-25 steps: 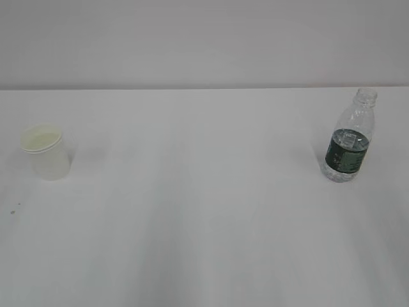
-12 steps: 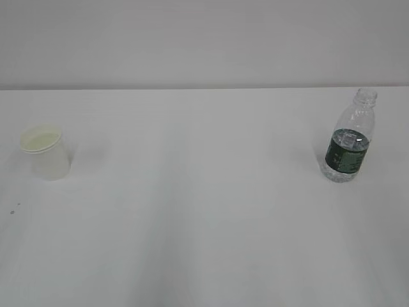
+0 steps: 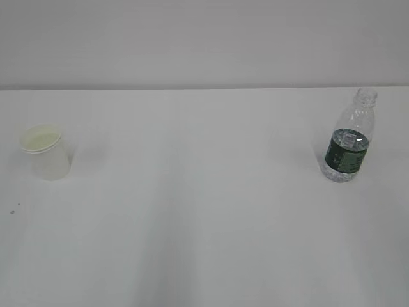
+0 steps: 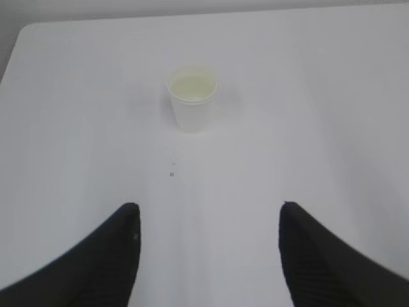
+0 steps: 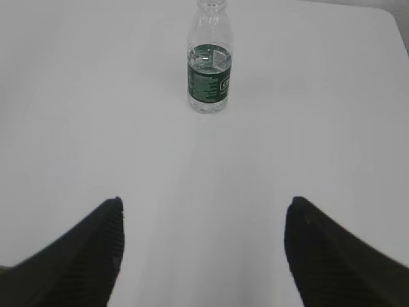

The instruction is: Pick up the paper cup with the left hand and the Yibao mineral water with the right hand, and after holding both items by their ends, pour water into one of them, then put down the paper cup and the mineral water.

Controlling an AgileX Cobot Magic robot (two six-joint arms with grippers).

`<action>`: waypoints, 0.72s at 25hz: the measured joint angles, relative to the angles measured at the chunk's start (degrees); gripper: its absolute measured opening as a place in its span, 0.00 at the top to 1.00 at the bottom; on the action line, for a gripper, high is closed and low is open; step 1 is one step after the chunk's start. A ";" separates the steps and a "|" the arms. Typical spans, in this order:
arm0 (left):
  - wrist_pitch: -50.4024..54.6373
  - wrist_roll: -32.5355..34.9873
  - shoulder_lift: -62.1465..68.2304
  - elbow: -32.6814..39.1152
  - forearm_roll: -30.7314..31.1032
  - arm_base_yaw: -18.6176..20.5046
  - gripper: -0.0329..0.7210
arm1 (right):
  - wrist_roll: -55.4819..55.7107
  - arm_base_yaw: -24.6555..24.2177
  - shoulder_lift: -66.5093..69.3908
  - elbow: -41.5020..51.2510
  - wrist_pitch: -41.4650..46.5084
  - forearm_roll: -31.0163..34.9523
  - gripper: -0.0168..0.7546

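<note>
Nothing has shifted much; cup (image 3: pixel 45 152) stands far left on worktop (image 3: pixel 204 211), bottle (image 3: pixel 348 137) far right, well apart, each facing its own arm. Left pincer (image 4: pixel 208 246) & right pincer (image 5: pixel 204 243) gape, empty, lined up for approach.

A: Any text readable?
B: Nope. Small clear ribbed plastic bottle (image 5: pixel 209 67) near the bench's far right edge has a dark green label band w/ a pale boxed mark, too blurred to read.
A: Cup?
B: Small cream-white paper cup (image 4: pixel 192 100), near the far left edge, is plain, no print. Nothing legible on the bench.
</note>
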 joint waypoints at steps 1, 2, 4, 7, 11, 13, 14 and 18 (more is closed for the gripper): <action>1.00 0.00 0.00 0.00 0.00 0.00 0.31 | 0.00 0.00 -0.33 0.00 0.62 0.15 0.21; 1.84 0.00 0.00 0.00 0.00 0.00 0.32 | 0.00 0.00 -0.66 0.00 1.11 0.49 0.21; 3.41 0.00 0.00 0.00 -0.76 0.00 0.32 | 0.00 0.00 -1.21 0.00 2.24 0.97 0.21; 5.34 0.00 0.00 0.00 -1.87 0.00 0.32 | 0.00 0.00 -1.59 0.00 3.73 0.97 0.21; 7.45 0.00 0.00 0.00 -2.12 0.00 0.32 | 0.10 0.00 -1.59 0.00 5.22 0.97 0.21; 8.96 0.00 0.00 0.00 -2.27 0.00 0.32 | 0.18 0.00 -1.59 0.00 5.43 1.29 0.21; 9.51 0.10 0.00 0.00 -2.26 0.00 0.33 | 0.18 0.00 -1.59 0.00 5.42 1.53 0.21; 11.75 0.04 0.00 0.00 -2.37 0.00 0.34 | 0.45 0.00 -1.59 0.00 6.05 2.03 0.21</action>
